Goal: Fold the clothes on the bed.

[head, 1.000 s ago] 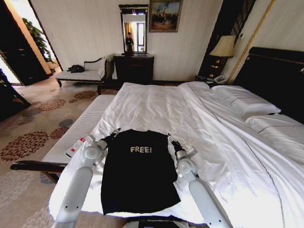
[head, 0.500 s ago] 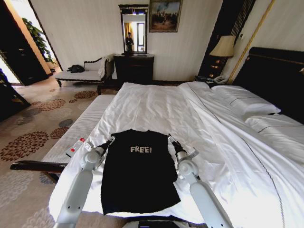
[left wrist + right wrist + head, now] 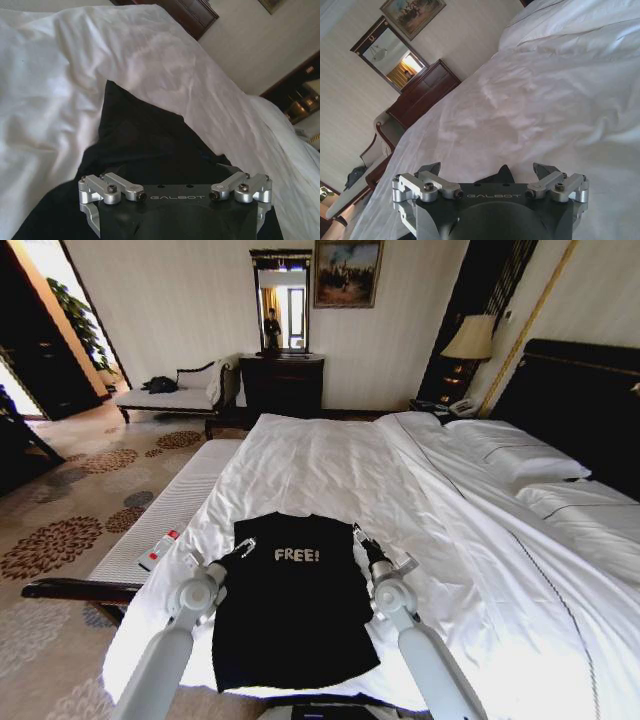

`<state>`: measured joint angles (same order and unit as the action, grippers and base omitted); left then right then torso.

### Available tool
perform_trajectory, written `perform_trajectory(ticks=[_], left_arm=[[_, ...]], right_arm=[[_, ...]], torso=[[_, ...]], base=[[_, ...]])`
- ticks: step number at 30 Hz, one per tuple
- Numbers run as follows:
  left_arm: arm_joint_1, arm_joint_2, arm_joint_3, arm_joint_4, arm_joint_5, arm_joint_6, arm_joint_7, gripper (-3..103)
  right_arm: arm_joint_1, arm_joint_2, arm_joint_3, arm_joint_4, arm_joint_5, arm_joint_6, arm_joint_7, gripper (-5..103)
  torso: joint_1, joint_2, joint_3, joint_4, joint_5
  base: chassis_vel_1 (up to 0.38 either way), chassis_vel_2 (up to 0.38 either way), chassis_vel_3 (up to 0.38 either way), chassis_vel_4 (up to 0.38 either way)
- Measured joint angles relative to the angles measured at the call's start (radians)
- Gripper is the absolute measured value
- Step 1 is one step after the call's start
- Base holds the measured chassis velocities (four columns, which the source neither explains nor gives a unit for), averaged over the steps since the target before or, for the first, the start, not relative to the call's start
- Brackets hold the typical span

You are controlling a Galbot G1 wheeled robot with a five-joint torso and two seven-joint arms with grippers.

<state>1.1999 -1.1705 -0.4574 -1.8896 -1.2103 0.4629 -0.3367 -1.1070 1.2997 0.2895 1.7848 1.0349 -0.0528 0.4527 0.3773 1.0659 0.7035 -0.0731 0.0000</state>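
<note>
Both arms rise from the lower edge of the head view and reach forward over the near end of the bed [image 3: 330,455], one on each side of the black T-shirt [image 3: 290,600].

Left arm: forearm angled up and inward, wrist bent toward the shirt. The left gripper [image 3: 245,546] sits at the shirt's upper left corner, over the shoulder area. In the left wrist view the finger linkages are spread wide, and the tips point up, dark against the black fabric (fingers open); black fabric [image 3: 150,145] lies directly ahead of the gripper.

Right arm: mirrored pose, forearm angled up and inward. The right gripper [image 3: 358,532] is at the shirt's upper right corner. Its fingers [image 3: 544,169] stand apart, a point of black fabric [image 3: 502,175] between them.

The T-shirt lies flat on the white sheet, "FREE!" lettering facing up, hem toward the robot.

Beyond the shirt, white bedding extends to the pillows [image 3: 515,455] and dark headboard [image 3: 585,400] on the right.
</note>
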Motion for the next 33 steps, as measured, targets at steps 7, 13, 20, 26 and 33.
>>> perform_trajectory(ticks=[7, 13, 20, 26, 33], left_arm=[[-0.044, -0.013, -0.028, 0.007, -0.011, -0.002, -0.002, 100], [-0.094, -0.026, -0.064, 0.049, -0.027, 0.002, -0.019, 100], [-0.080, -0.015, -0.039, 0.105, 0.203, -0.034, -0.014, 100], [-0.081, 0.018, 0.010, 0.133, 0.335, -0.071, 0.019, 100], [-0.102, 0.085, 0.086, 0.156, 0.420, -0.091, 0.057, 101]], right_arm=[[0.023, 0.004, -0.010, -0.029, 0.000, 0.000, 0.000, 100], [0.034, 0.002, -0.017, -0.045, 0.002, 0.000, -0.001, 100], [0.045, -0.002, -0.017, -0.055, 0.007, 0.001, -0.002, 100], [0.054, -0.002, -0.020, -0.066, 0.010, 0.001, -0.003, 100], [0.056, -0.007, -0.019, -0.067, 0.016, 0.001, -0.003, 100]], torso=[[0.000, 0.000, 0.000, -0.0002, 0.0000], [0.000, 0.000, 0.000, -0.0002, 0.0000], [0.000, 0.000, 0.000, -0.0001, -0.0001], [0.000, 0.000, 0.000, -0.0001, 0.0000], [0.000, 0.000, 0.000, -0.0001, 0.0000]], base=[[0.000, 0.000, 0.000, 0.000], [0.000, 0.000, 0.000, 0.000], [0.000, 0.000, 0.000, 0.000], [0.000, 0.000, 0.000, 0.000], [0.000, 0.000, 0.000, 0.000]])
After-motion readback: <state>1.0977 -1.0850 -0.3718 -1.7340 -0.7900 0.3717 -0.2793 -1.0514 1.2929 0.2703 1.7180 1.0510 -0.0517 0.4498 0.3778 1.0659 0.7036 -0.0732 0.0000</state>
